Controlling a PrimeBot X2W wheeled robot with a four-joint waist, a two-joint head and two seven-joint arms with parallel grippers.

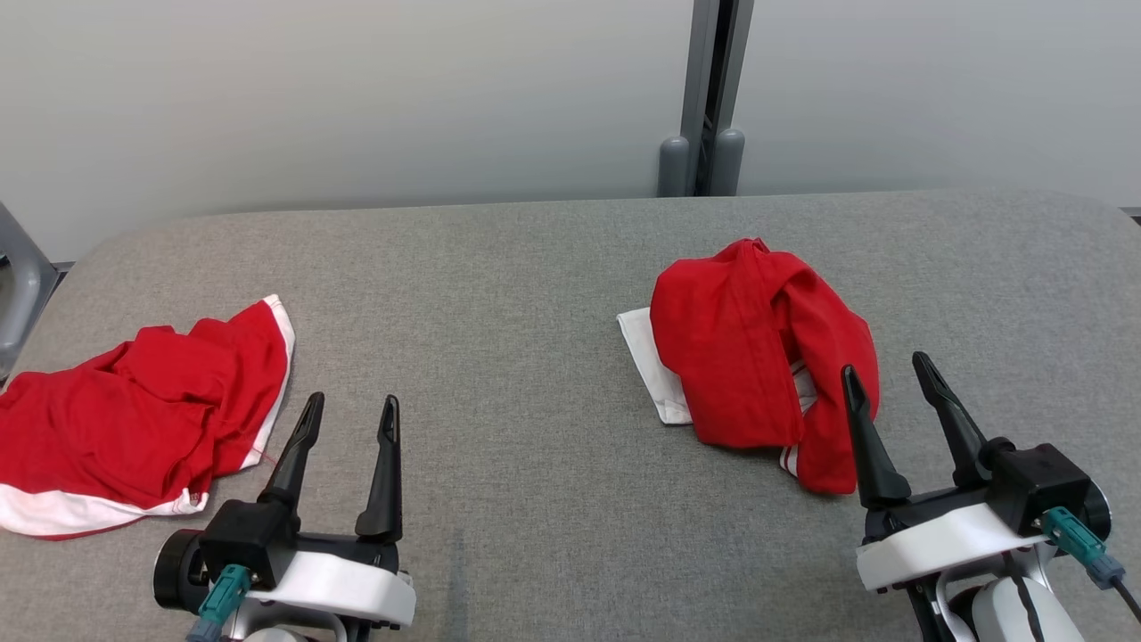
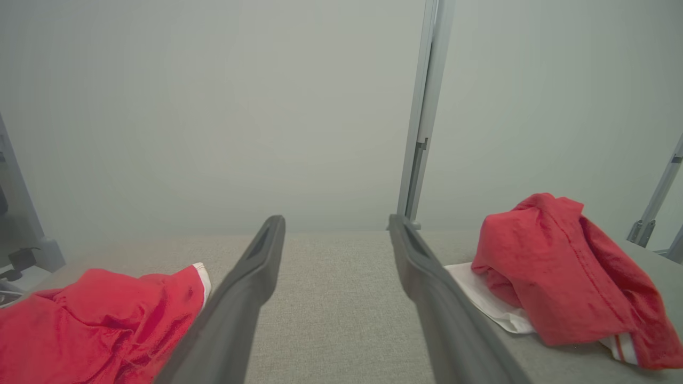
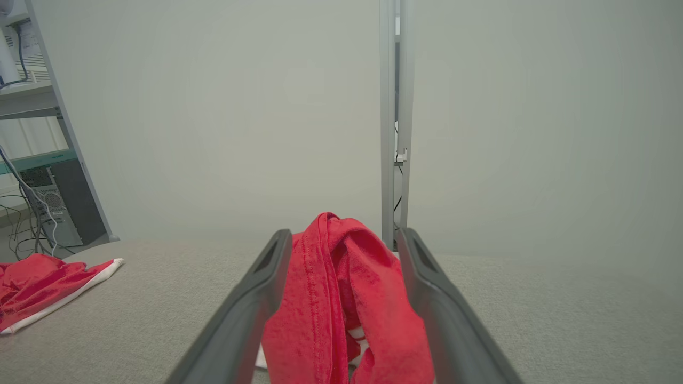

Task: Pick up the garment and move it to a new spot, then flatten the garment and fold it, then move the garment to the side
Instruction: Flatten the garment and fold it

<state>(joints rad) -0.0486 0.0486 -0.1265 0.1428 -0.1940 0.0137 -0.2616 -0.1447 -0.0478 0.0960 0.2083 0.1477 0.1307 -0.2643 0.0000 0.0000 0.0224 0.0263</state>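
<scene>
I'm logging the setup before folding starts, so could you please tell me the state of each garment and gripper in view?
left red garment: crumpled, loosely spread, not folded.
right red garment: bunched in a heap, white fabric showing beneath, not folded.
left gripper: open, empty.
right gripper: open, empty, at the heap's near edge.

free: table [image 1: 517, 357] centre | obstacles: spread garment [image 1: 134, 410] left, bundled garment [image 1: 749, 348] right
</scene>
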